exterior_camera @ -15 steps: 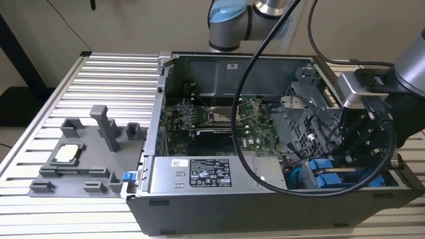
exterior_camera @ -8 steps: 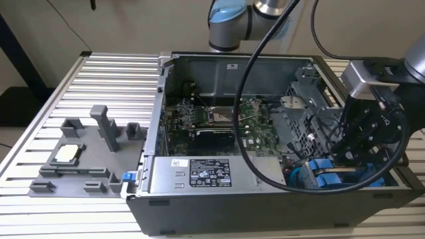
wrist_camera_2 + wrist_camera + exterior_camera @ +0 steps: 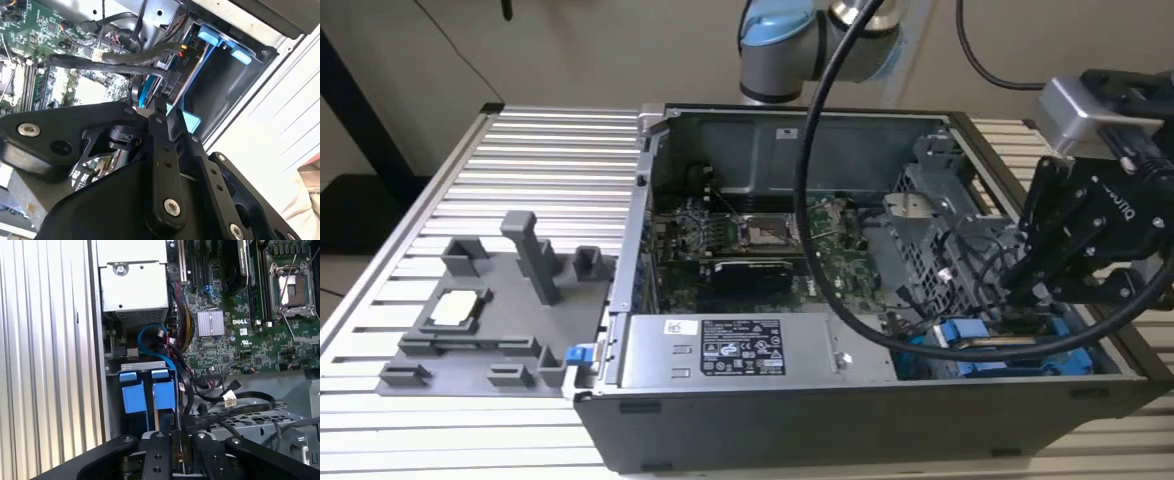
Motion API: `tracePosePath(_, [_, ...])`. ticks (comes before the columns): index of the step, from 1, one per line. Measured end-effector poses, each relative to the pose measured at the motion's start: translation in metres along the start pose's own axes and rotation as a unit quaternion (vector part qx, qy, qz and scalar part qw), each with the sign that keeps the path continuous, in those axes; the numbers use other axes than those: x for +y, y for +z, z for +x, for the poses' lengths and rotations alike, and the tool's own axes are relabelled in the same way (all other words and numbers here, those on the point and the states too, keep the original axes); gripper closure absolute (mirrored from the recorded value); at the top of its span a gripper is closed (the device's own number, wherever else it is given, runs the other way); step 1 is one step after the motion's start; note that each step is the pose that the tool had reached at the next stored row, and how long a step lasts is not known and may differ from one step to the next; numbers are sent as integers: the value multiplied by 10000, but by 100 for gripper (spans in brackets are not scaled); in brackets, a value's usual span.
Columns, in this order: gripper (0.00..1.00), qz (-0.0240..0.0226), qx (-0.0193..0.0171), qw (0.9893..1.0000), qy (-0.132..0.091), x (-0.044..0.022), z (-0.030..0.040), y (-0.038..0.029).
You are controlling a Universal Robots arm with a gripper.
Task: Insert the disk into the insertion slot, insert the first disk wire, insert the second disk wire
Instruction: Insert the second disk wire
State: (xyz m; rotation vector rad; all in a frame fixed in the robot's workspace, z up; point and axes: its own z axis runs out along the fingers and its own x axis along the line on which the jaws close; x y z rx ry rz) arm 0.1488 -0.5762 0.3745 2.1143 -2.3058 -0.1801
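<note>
Disk (image 3: 987,347) sits on edge in the slot (image 3: 1070,362) at the open computer case's (image 3: 761,425) near corner, on the exterior view's right. From here I get little more than a pale sliver of it between blue plastic. In the first wrist view its blue end tabs (image 3: 133,392) stand side by side, and the drive body below them is lost in shadow behind the tool's black links.

The tool (image 3: 1021,300) hangs right over that corner. In the second wrist view its fingertips (image 3: 152,112) are drawn narrow, almost meeting, just below a bundle of black wires (image 3: 135,60) that crosses the bay. I cannot tell whether anything is pinched between them — the tips blend into the dark plug and cable behind.

The arm's own hose (image 3: 821,200) cuts across the green board (image 3: 834,255). A grey parts tray (image 3: 480,330) lies on the slatted worktop (image 3: 547,150), right beside the case.
</note>
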Motion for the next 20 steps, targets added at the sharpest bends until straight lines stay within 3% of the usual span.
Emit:
tracePosePath(3, [76, 6, 0, 10000, -1, 10, -9, -123])
tracePosePath(5, [76, 38, -2, 10000, -3, 15, -12, -164])
tracePosePath(11, [76, 340, -29, 9994, -27, 15, -11, -167])
tracePosePath(13, [76, 363, -22, 9993, -29, 15, -13, -177])
tracePosePath(20, [76, 364, -18, 9993, -29, 16, -12, -178])
